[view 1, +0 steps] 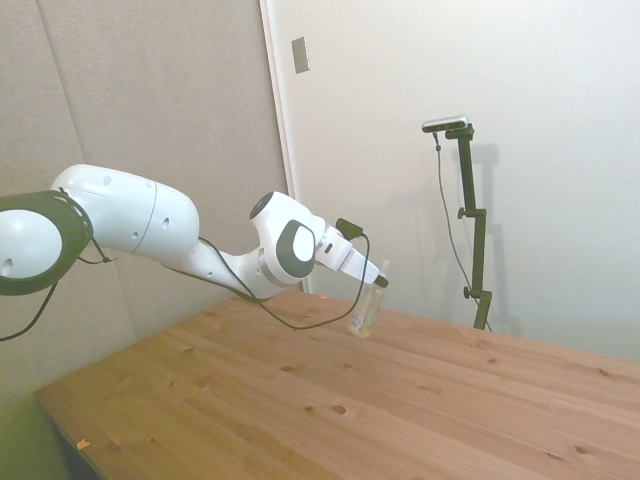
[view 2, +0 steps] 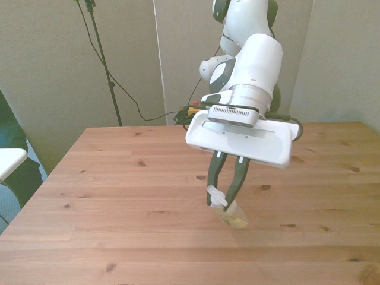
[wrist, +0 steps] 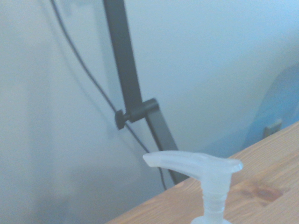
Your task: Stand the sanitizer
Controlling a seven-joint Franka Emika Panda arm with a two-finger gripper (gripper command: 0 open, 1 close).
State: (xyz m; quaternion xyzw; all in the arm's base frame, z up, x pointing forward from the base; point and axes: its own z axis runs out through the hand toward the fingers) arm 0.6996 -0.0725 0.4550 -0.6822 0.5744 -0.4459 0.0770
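The sanitizer is a small clear bottle of pale yellowish liquid with a white pump top. My gripper is shut on its neck, just under the pump. In the front view the sanitizer hangs tilted below the gripper, its base low over the wooden table, near the middle. I cannot tell whether the base touches the wood. The wrist view shows the pump top and narrow neck close up, with the body out of view.
The table's near edge and corner lie at the side view's lower left. Cables sit at the table's far edge in the front view. A white and dark object stands off the table at the front view's left.
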